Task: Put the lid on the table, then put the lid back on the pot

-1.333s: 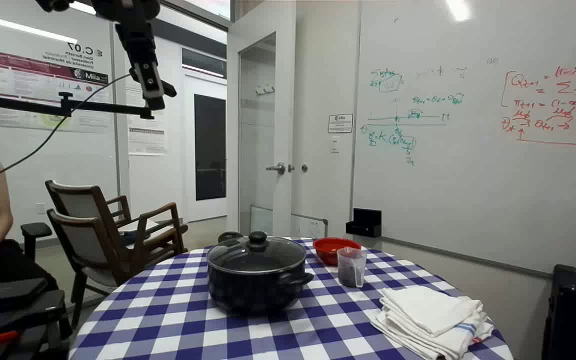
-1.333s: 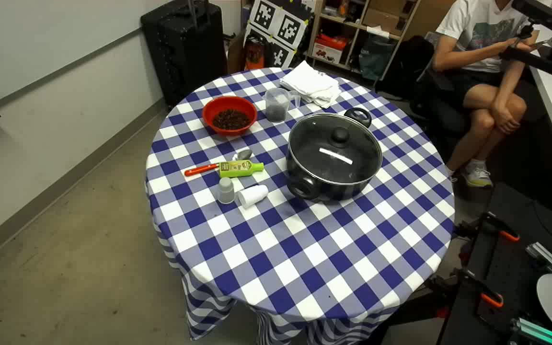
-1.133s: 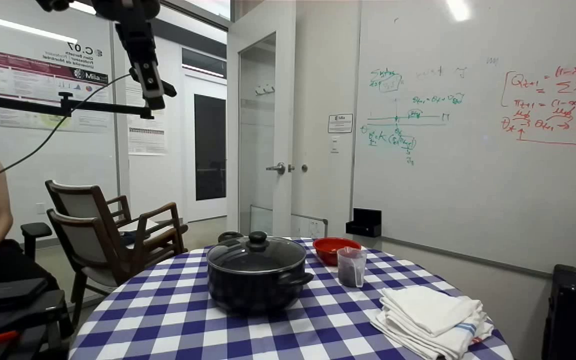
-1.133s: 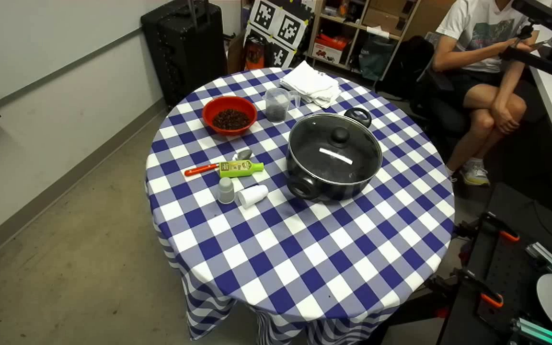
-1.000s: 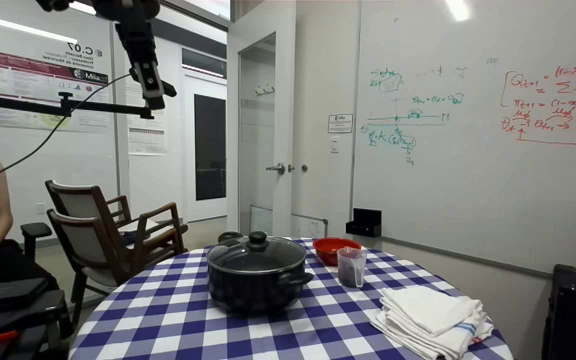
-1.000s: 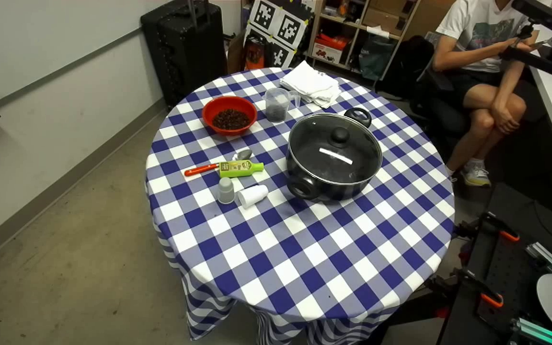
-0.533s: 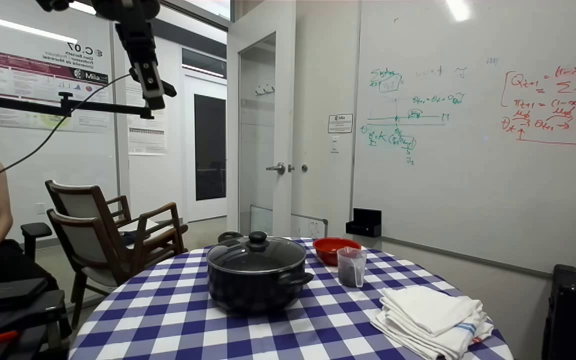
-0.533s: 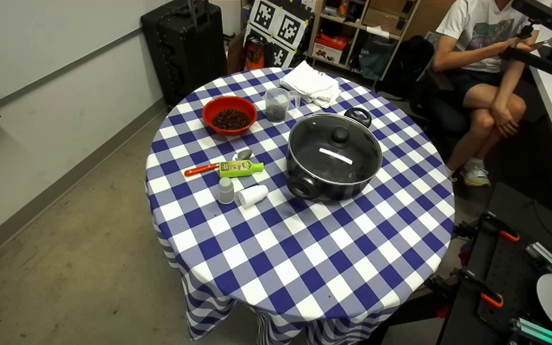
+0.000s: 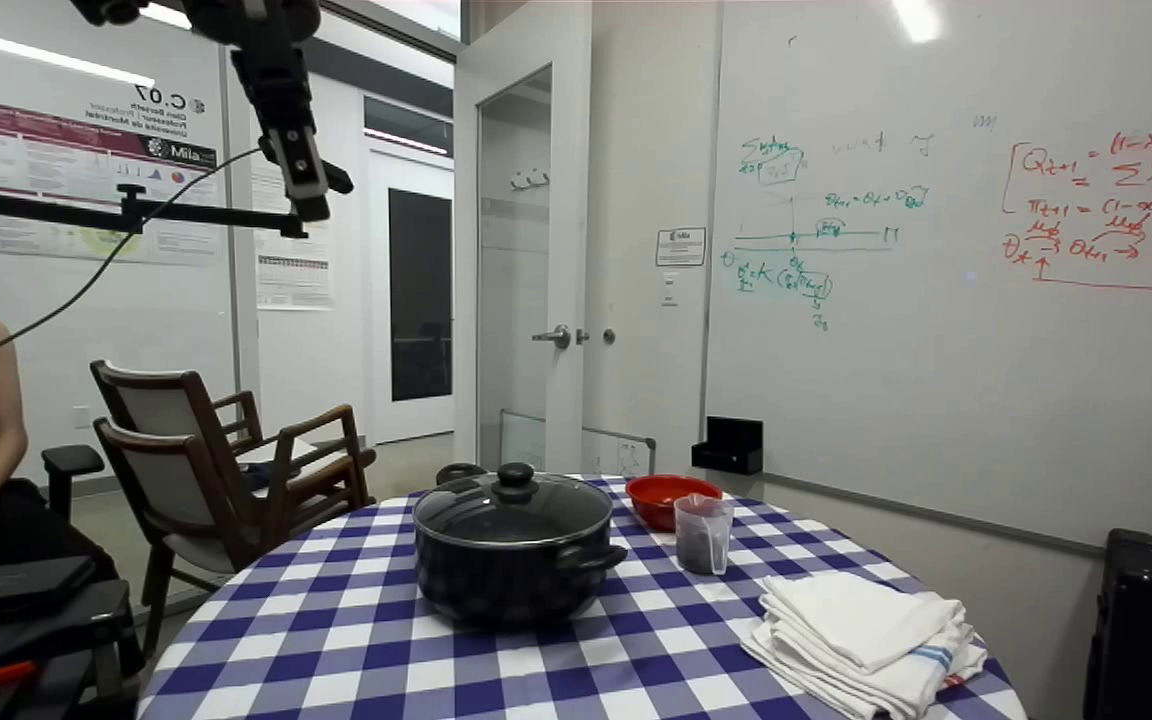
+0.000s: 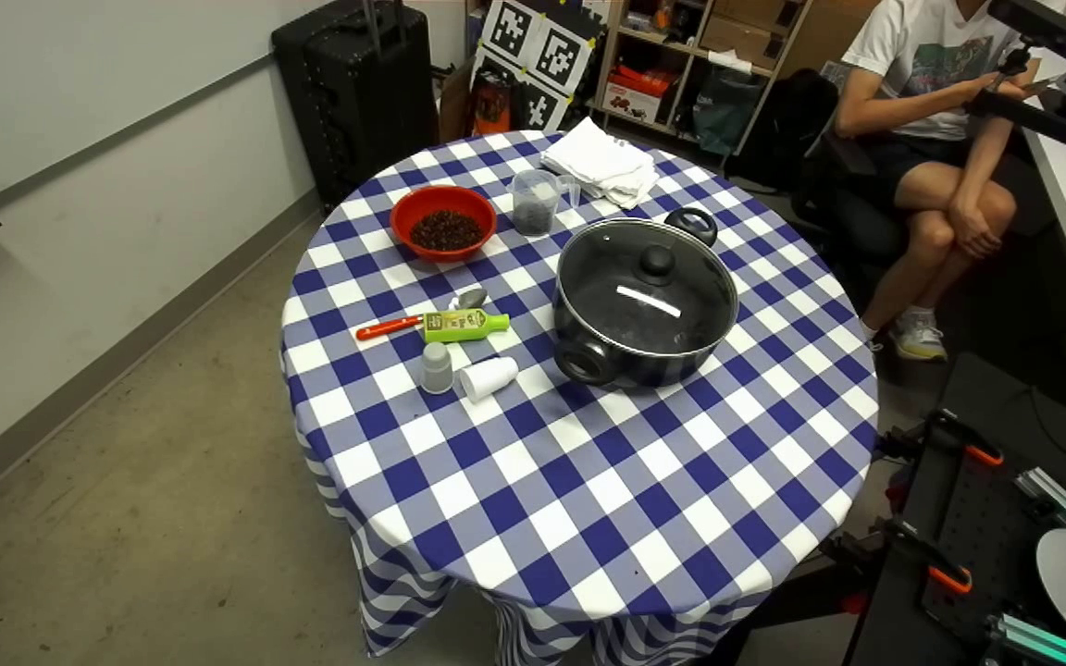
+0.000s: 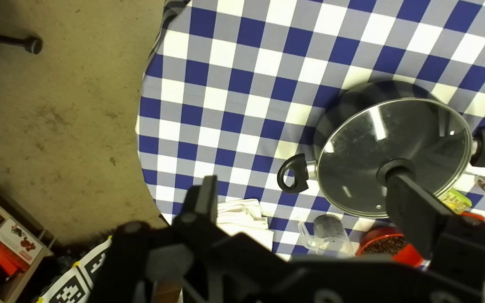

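Observation:
The dark, see-through lid [image 9: 471, 515] with its black knob sits on the black pot [image 9: 506, 590] in both exterior views. In an exterior view the lid [image 10: 621, 305] looks level on the pot [image 10: 658, 372]. The pot stands on the round table [image 10: 625, 490] with the checkered cloth. My gripper [image 9: 309, 207] hangs high above and to the left of the pot in an exterior view. In the wrist view my gripper [image 11: 303, 185] is open with nothing between its fingers. There one finger overlaps part of the lid [image 11: 360, 168] and its knob from above, well apart from it.
A red bowl [image 10: 440, 227] of dark beans and a clear measuring cup [image 10: 533, 203] stand near the pot. White towels [image 10: 602, 166] lie at the edge. A green bottle [image 10: 464, 326], a red-handled utensil [image 10: 390, 327], a grey shaker [image 10: 436, 368] and a white cup [image 10: 489, 377] lie beside the pot.
My gripper, the lid and the pot look the same. Only the seated person at the left edge of an exterior view has shifted slightly.

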{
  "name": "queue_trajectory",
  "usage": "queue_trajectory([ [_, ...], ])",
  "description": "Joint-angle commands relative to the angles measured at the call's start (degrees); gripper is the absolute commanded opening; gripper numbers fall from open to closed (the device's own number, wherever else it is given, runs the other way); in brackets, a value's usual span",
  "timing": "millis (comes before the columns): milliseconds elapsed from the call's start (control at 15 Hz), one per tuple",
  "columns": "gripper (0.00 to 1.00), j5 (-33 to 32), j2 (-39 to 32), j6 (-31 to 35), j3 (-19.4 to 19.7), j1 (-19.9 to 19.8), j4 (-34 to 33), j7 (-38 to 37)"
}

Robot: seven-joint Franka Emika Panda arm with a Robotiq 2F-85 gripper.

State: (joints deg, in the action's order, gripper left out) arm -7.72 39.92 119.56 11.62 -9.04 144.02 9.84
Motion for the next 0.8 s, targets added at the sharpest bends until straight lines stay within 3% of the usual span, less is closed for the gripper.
queue_trajectory([
  [0, 1.00, 1.44, -1.97, 0.54, 0.34, 1.50, -0.41, 1.36],
  [400, 1.00, 4.24, -14.81, 1.82, -0.02, 5.57, -5.31, 2.71],
  [733, 1.00, 11.92, -26.77, -2.05, -2.69, 7.56, -15.28, -1.76],
])
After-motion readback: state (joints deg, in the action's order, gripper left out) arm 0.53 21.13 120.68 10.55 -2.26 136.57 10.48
